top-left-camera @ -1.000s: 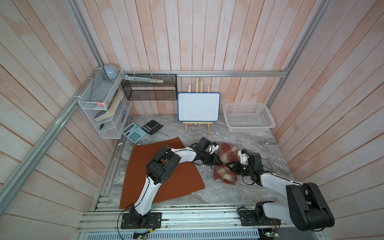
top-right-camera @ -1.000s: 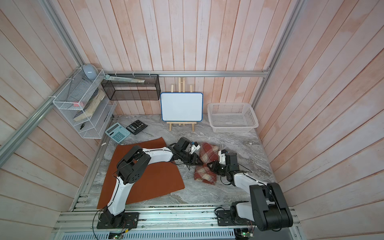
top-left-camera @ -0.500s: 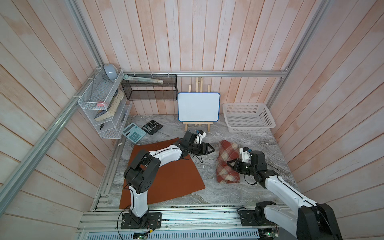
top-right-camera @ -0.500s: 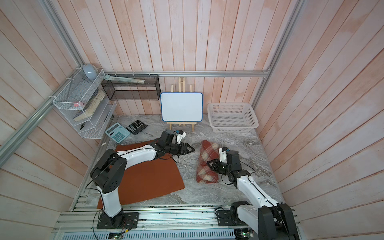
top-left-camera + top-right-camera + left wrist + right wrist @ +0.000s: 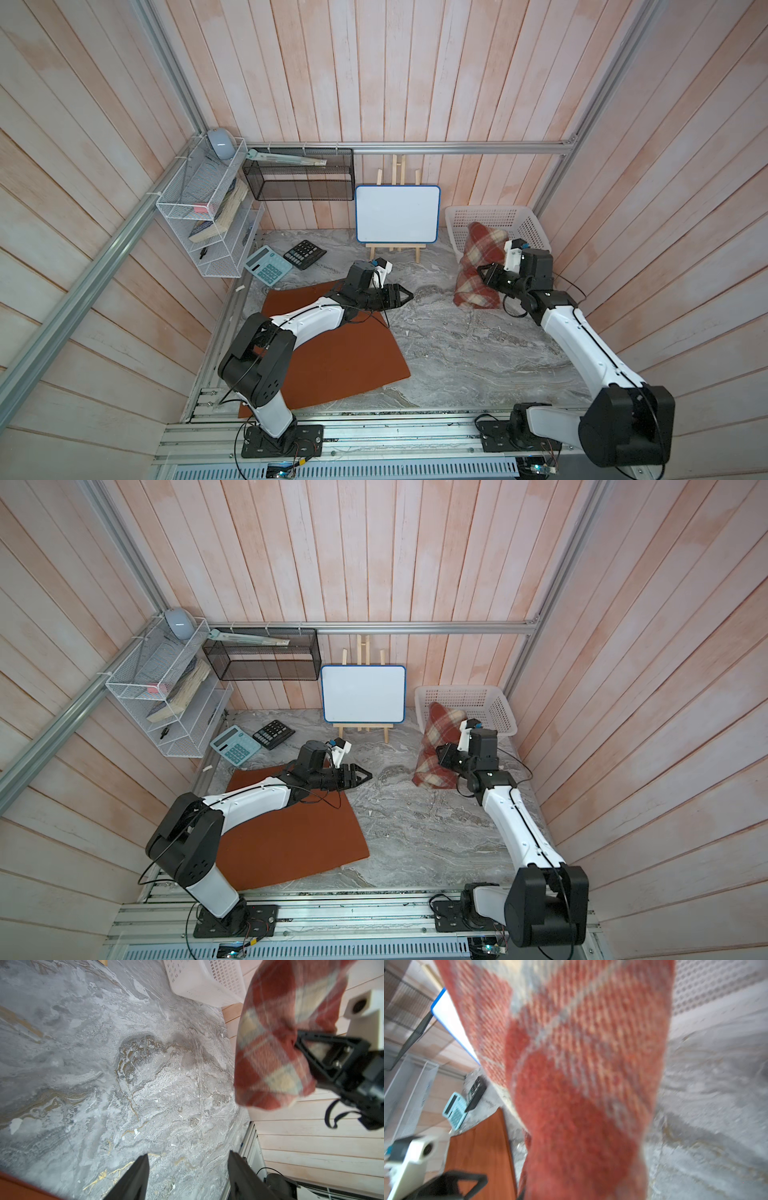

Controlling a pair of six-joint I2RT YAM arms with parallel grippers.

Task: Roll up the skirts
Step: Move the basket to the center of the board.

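Observation:
The plaid skirt (image 5: 482, 266) (image 5: 438, 746) is a tight roll lifted off the marble, its far end beside the white basket's near corner. My right gripper (image 5: 484, 278) (image 5: 444, 759) is shut on the roll's side. In the right wrist view the plaid cloth (image 5: 581, 1084) fills the middle of the frame and hides most of the jaws. The rust-orange skirt (image 5: 332, 357) (image 5: 291, 833) lies flat at the front left. My left gripper (image 5: 404, 297) (image 5: 365, 777) (image 5: 189, 1154) hangs open and empty over bare marble just past that skirt's far right corner. The left wrist view shows the plaid roll (image 5: 270, 1053).
The white lattice basket (image 5: 528, 224) (image 5: 207, 980) stands at the back right, a small whiteboard on an easel (image 5: 397, 214) in the back middle. A teal calculator (image 5: 268, 266) and a black calculator (image 5: 304, 253) lie at the back left below wire shelves (image 5: 203, 216).
My left gripper let go of the plaid roll, opened and drew back left to the orange skirt's corner. My right gripper lifted the roll and carried it toward the basket.

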